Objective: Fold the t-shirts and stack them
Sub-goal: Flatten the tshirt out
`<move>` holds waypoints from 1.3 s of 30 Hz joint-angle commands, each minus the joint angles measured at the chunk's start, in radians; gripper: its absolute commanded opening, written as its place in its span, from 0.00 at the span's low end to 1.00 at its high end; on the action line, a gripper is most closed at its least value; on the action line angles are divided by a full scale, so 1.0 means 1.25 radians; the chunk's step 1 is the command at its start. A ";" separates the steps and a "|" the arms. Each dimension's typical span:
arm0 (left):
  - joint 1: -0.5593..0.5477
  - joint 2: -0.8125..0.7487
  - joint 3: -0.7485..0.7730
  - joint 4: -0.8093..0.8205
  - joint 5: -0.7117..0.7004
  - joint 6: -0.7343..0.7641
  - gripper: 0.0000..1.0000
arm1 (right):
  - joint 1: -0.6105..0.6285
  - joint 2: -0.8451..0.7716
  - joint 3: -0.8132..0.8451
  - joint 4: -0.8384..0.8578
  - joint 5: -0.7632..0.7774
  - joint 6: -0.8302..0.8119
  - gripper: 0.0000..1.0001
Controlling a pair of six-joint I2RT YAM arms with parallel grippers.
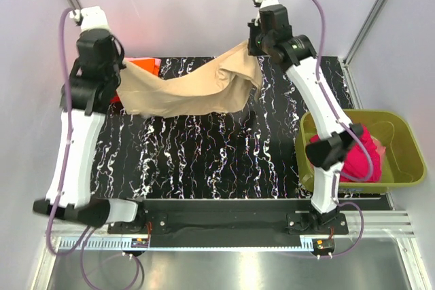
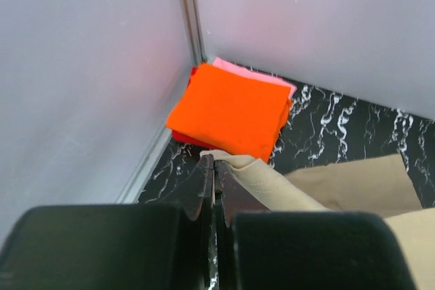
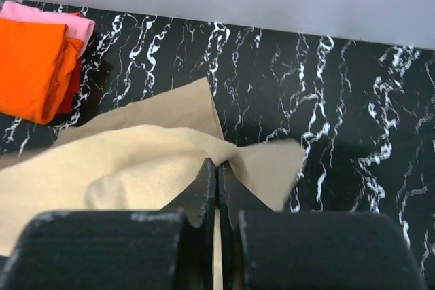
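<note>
Tan-beige t-shirt (image 1: 190, 93) hangs stretched between two robot arms above the far edge of the black marbled tabletop (image 1: 204, 161), its long axis running left to right and its sagging middle appearing to reach the surface. The left tool (image 2: 214, 168) is pinched tight on one rolled end of the cloth, and the right tool (image 3: 217, 168) is clamped just as narrowly on the other, held a little lower. At the far left corner, just beyond the left tool, lies a folded stack with the orange t-shirt (image 2: 231, 110) on top and the pale pink t-shirt (image 2: 253, 74) showing beneath it. The left arm is plainly the nearer of the two to that stack, so the coming fold looks likely to turn on bringing the right-hand end across toward the left. The magenta-red t-shirt (image 1: 360, 154) waits bunched in the olive-green tub (image 1: 408, 161) at the right edge.
</note>
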 commanded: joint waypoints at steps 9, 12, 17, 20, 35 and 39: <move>0.049 -0.101 -0.104 -0.028 0.102 -0.086 0.00 | -0.008 -0.080 -0.077 -0.068 -0.159 -0.009 0.06; 0.050 -0.310 -0.385 0.030 0.187 -0.104 0.00 | -0.008 -0.206 -0.385 -0.059 -0.162 -0.017 0.15; 0.054 -0.458 -0.623 0.053 0.162 -0.169 0.00 | -0.008 -0.349 -0.597 -0.065 -0.132 -0.009 0.38; 0.055 -0.478 -0.676 0.071 0.157 -0.181 0.00 | -0.009 -0.361 -0.593 -0.068 -0.134 0.002 0.44; 0.122 -0.407 -0.658 0.153 0.061 -0.177 0.00 | 0.012 -0.252 -0.754 0.006 -0.347 0.046 0.45; 0.164 -0.294 -0.596 0.197 0.094 -0.188 0.00 | 0.017 -0.192 -0.737 -0.027 -0.384 -0.030 0.46</move>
